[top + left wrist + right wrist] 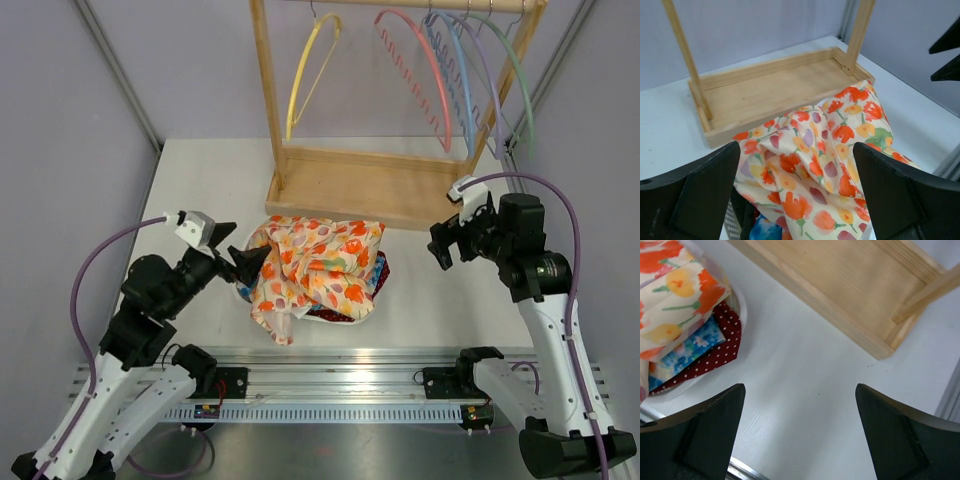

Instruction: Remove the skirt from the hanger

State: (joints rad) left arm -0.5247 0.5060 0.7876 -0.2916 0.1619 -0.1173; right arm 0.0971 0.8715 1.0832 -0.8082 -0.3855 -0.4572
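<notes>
The floral skirt (318, 262), cream with orange and red flowers, lies crumpled on a pile of clothes in a white basket (243, 292) at the table's middle. It fills the lower middle of the left wrist view (815, 165). No hanger shows in it. My left gripper (245, 262) is open just left of the skirt, its jaws apart with the cloth showing between them. My right gripper (440, 245) is open and empty above bare table to the right of the basket; the skirt's edge shows at the upper left of the right wrist view (675, 295).
A wooden rack (360, 185) stands at the back with a yellow hanger (305, 75), a red hanger (420, 70) and several more hangers (490, 80) on its rail. Red dotted (715, 350) and blue cloths (687, 347) lie under the skirt.
</notes>
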